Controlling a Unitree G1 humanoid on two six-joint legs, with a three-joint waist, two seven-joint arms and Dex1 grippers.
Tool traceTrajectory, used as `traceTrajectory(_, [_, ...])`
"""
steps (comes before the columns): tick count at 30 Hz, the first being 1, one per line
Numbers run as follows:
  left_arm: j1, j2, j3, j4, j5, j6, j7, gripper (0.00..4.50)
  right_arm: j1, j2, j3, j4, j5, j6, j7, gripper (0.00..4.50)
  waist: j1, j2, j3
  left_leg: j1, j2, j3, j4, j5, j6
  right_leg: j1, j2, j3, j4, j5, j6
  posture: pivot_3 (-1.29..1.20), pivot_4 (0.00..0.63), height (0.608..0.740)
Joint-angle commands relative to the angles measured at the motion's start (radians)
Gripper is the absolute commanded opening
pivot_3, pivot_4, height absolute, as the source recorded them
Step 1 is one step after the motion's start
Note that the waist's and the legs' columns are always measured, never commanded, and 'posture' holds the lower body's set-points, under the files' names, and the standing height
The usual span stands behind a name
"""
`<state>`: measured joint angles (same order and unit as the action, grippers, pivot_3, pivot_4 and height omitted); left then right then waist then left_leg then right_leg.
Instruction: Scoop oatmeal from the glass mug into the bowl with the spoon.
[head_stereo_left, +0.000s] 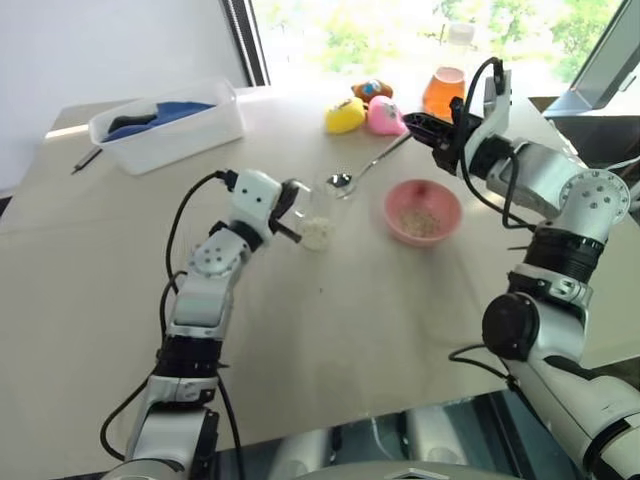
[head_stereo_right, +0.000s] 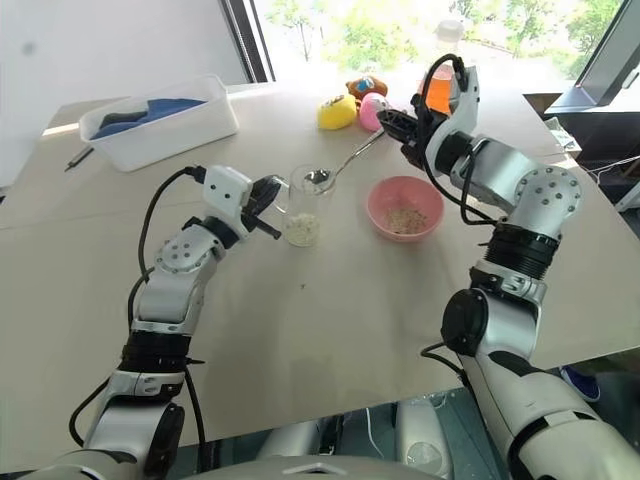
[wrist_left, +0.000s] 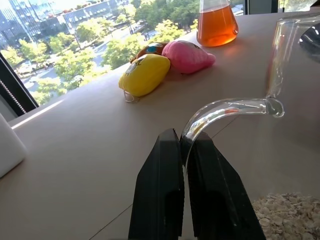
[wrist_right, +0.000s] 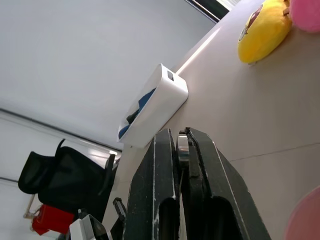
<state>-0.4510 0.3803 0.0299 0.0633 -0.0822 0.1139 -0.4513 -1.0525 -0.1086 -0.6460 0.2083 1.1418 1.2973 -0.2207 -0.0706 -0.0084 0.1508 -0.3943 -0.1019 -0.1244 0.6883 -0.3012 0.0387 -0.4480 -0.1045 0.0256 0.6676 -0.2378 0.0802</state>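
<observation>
Spoon (head_stereo_right: 340, 166) in right claw (head_stereo_right: 408, 127), above glass mug (head_stereo_right: 303, 205).

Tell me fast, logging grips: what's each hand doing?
Left hand: closed on the glass mug handle.
Right hand: closed on the spoon handle.

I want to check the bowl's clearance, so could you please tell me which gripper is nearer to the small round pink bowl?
Right. The right gripper hangs just behind the small round pink bowl, shut on the slim silver metal spoon. The left gripper is farther away, beyond the clear glass mug, shut on its handle.
</observation>
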Motion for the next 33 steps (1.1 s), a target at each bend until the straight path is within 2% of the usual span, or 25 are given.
traceTrajectory(1, [-0.035,-0.009,0.02,-0.016,-0.018,-0.061,0.004,0.02,-0.027,0.004,-0.039,-0.001,0.081,-0.029,-0.08,0.0,0.0,0.0,0.0,0.0,0.0,0.0,0.0,0.0,0.0,0.0,0.0,0.0,0.0,0.0,0.0,0.0,0.15,0.74])
traceTrajectory(7, [-0.045,-0.016,0.021,0.009,-0.016,-0.088,0.003,0.02,-0.022,0.014,-0.056,0.019,0.197,-0.074,-0.19,0.0,0.0,0.0,0.0,0.0,0.0,0.0,0.0,0.0,0.0,0.0,0.0,0.001,0.005,0.0,0.0,0.0,0.15,0.74])
traceTrajectory(17, [-0.062,-0.02,0.018,0.044,-0.013,-0.114,0.003,0.02,0.006,-0.018,0.005,0.005,0.274,-0.121,-0.23,0.0,0.0,0.0,0.0,0.0,0.0,0.001,0.0,0.0,0.0,0.0,0.0,0.001,0.006,0.0,0.0,0.0,0.15,0.74])
traceTrajectory(28, [-0.083,-0.007,0.031,0.125,-0.004,-0.155,0.015,0.02,0.032,-0.099,0.046,-0.039,0.431,-0.163,-0.28,0.0,0.0,0.0,0.0,0.0,0.0,0.001,0.001,0.0,0.0,0.0,0.0,0.001,0.006,0.0,0.0,0.0,0.15,0.74])
traceTrajectory(33, [-0.09,0.004,0.036,0.165,0.0,-0.175,0.021,0.02,0.069,-0.169,0.053,-0.057,0.502,-0.2,-0.318,0.0,0.002,0.0,0.0,0.0,0.0,0.001,0.001,0.0,0.0,0.0,0.0,0.001,0.005,0.0,0.0,0.0,0.15,0.74])
